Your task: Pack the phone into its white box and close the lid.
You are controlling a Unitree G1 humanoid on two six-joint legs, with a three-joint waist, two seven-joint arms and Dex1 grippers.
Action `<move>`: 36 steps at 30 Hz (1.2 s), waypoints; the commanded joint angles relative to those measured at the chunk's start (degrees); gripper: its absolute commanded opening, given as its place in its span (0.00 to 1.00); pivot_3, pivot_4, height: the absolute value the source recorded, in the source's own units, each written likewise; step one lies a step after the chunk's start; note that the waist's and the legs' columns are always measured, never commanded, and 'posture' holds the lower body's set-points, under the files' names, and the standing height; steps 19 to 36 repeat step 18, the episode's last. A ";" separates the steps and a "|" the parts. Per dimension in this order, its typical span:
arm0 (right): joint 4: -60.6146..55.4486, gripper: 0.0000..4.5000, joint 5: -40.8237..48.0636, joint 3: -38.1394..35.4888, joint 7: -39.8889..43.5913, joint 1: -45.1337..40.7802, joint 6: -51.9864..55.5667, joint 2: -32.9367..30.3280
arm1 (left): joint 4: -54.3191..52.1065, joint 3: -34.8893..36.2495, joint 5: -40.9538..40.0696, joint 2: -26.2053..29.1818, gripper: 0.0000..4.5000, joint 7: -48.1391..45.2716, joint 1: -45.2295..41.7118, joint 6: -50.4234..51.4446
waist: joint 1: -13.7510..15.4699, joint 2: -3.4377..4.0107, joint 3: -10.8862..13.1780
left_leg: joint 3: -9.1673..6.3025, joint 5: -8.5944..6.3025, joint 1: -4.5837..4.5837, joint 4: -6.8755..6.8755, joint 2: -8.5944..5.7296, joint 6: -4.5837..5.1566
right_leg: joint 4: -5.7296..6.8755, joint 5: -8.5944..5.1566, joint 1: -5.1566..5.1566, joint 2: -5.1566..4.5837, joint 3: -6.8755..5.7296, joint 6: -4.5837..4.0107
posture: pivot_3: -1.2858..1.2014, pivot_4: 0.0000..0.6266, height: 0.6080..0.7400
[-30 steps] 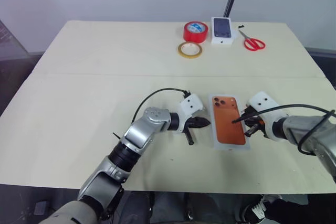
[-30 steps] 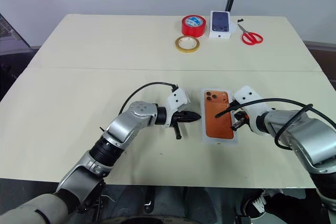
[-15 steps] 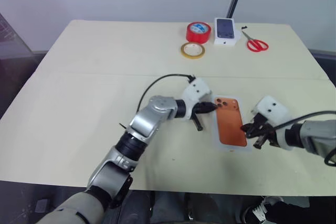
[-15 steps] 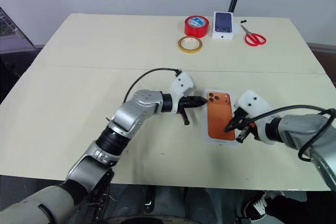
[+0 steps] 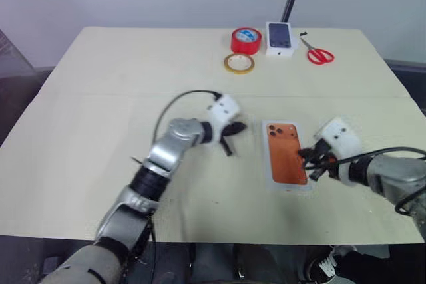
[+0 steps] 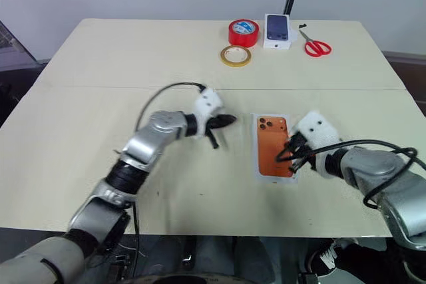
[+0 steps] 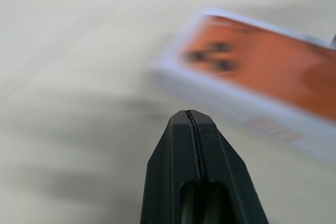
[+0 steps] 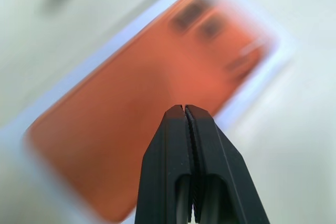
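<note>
The counter (image 5: pixel 120 91) carries the white box (image 5: pixel 269 164) with the phone (image 5: pixel 285 153) seated inside, just beside the right gripper (image 5: pixel 307 162). Both grippers, including the left gripper (image 5: pixel 233 131), are fully closed and empty. The lid is already on the box.

The table (image 5: pixel 100 98) lies bare across its near-left half, so my left end effector (image 5: pixel 236 128) passes freely there. Between it and the white box (image 5: pixel 269 177) runs an open strip. My right end effector (image 5: pixel 307 157) stands at the box's right wall, over the phone (image 5: pixel 283 154). The red tape roll (image 5: pixel 246 40), yellow tape ring (image 5: pixel 239 64), small box (image 5: pixel 280 38) and scissors (image 5: pixel 318 54) line the far edge, well apart.
</note>
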 commanded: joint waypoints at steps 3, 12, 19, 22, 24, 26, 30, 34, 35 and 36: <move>5.37 0.01 -0.56 -5.89 2.64 -0.25 -9.23 2.64 | -4.37 13.19 -3.98 11.11 0.00 -0.65 5.58 -2.23 | -0.07 0.00 0.00 | 0.00 0.00 0.00 0.00 0.01 0.00 | -0.01 0.00 0.00 -0.01 0.00 0.00 | 0.52 0.24 0.77; 13.64 0.01 1.23 -6.00 7.90 -2.34 -15.82 5.38 | -5.51 24.03 -7.37 19.11 0.00 1.33 14.44 -2.42 | 0.31 -0.01 0.01 | -0.01 0.00 0.00 0.01 -0.07 0.00 | -0.02 0.00 0.06 -0.11 -0.06 0.00 | 0.52 0.24 0.77; 15.47 0.01 1.42 -5.05 9.64 -2.75 -17.23 5.43 | -9.45 24.53 -8.50 19.79 0.00 2.50 18.33 -0.59 | -0.04 -0.01 0.01 | -0.01 0.00 -0.01 0.00 -0.04 0.00 | 0.00 0.00 0.02 -0.15 -0.04 0.00 | 0.52 0.24 0.77; 15.47 0.01 1.42 -5.05 9.64 -2.75 -17.23 5.43 | -9.45 24.53 -8.50 19.79 0.00 2.50 18.33 -0.59 | -0.04 -0.01 0.01 | -0.01 0.00 -0.01 0.00 -0.04 0.00 | 0.00 0.00 0.02 -0.15 -0.04 0.00 | 0.52 0.24 0.77; 15.47 0.01 1.42 -5.05 9.64 -2.75 -17.23 5.43 | -9.45 24.53 -8.50 19.79 0.00 2.50 18.33 -0.59 | -0.04 -0.01 0.01 | -0.01 0.00 -0.01 0.00 -0.04 0.00 | 0.00 0.00 0.02 -0.15 -0.04 0.00 | 0.52 0.24 0.77; 15.47 0.01 1.42 -5.05 9.64 -2.75 -17.23 5.43 | -9.45 24.53 -8.50 19.79 0.00 2.50 18.33 -0.59 | -0.04 -0.01 0.01 | -0.01 0.00 -0.01 0.00 -0.04 0.00 | 0.00 0.00 0.02 -0.15 -0.04 0.00 | 0.52 0.24 0.77; 15.47 0.01 1.42 -5.05 9.64 -2.75 -17.23 5.43 | -9.45 24.53 -8.50 19.79 0.00 2.50 18.33 -0.59 | -0.04 -0.01 0.01 | -0.01 0.00 -0.01 0.00 -0.04 0.00 | 0.00 0.00 0.02 -0.15 -0.04 0.00 | 0.52 0.24 0.77; 15.47 0.01 1.42 -5.05 9.64 -2.75 -17.23 5.43 | -9.45 24.53 -8.50 19.79 0.00 2.50 18.33 -0.59 | -0.04 -0.01 0.01 | -0.01 0.00 -0.01 0.00 -0.04 0.00 | 0.00 0.00 0.02 -0.15 -0.04 0.00 | 0.52 0.24 0.77; 15.47 0.01 1.42 -5.05 9.64 -2.75 -17.23 5.43 | -9.45 24.53 -8.50 19.79 0.00 2.50 18.33 -0.59 | -0.04 -0.01 0.01 | -0.01 0.00 -0.01 0.00 -0.04 0.00 | 0.00 0.00 0.02 -0.15 -0.04 0.00 | 0.52 0.24 0.77; 15.47 0.01 1.42 -5.05 9.64 -2.75 -17.23 5.43 | -9.45 24.53 -8.50 19.79 0.00 2.50 18.33 -0.59 | -0.04 -0.01 0.01 | -0.01 0.00 -0.01 0.00 -0.04 0.00 | 0.00 0.00 0.02 -0.15 -0.04 0.00 | 0.52 0.24 0.77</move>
